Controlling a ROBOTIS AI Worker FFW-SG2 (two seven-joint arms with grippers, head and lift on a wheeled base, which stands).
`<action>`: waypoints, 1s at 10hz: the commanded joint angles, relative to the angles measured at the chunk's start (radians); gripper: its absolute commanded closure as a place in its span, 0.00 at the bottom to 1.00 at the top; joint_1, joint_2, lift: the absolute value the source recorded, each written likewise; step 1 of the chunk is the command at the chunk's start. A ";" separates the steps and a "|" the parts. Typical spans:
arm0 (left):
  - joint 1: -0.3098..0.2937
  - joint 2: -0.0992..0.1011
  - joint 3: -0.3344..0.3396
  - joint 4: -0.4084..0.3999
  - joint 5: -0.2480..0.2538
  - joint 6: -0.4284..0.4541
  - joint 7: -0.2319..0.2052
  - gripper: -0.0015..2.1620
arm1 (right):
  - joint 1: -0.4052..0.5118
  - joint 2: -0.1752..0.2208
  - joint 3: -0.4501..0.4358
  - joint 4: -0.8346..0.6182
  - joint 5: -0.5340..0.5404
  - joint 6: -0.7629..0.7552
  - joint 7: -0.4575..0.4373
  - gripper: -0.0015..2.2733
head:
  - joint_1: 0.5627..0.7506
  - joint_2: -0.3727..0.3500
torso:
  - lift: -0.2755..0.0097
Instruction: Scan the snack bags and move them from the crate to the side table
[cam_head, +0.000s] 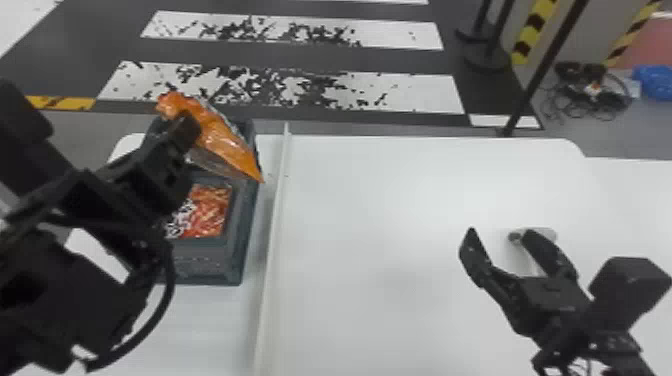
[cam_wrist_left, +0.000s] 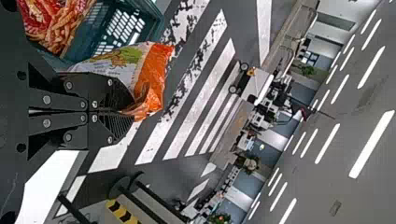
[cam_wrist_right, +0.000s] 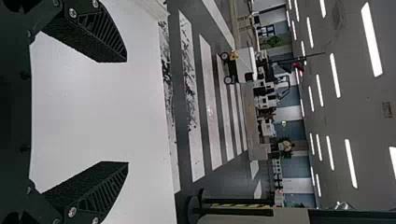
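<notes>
From where I stand, this looks like the lifting-out step: the left claw (cam_wrist_left: 125, 112) is pinched shut on an orange snack bag (cam_head: 220, 145) at the far end of the crate (cam_head: 242, 245), and the next move probably calls for bringing it clear of the rim towards the right claw (cam_head: 500, 234), whose fingers stand wide apart with nothing between them over the white table (cam_head: 375, 225), for scanning. Inside the crate, on the near side of the held bag, lies a red snack bag (cam_head: 210, 210), waiting its turn.
</notes>
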 joint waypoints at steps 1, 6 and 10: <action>0.008 -0.003 -0.025 -0.037 -0.002 0.033 -0.004 0.95 | 0.000 0.001 -0.002 0.000 0.000 0.003 0.000 0.06 | 0.70 0.44 | 0.66; 0.011 -0.003 -0.061 -0.028 0.026 0.073 -0.047 0.95 | -0.005 0.004 -0.013 0.008 -0.002 0.003 -0.003 0.06 | 0.70 0.35 | 0.66; 0.003 -0.003 -0.094 0.156 -0.008 0.147 -0.308 0.95 | -0.026 0.004 -0.034 0.020 -0.008 -0.006 -0.011 0.06 | 0.70 0.23 | 0.66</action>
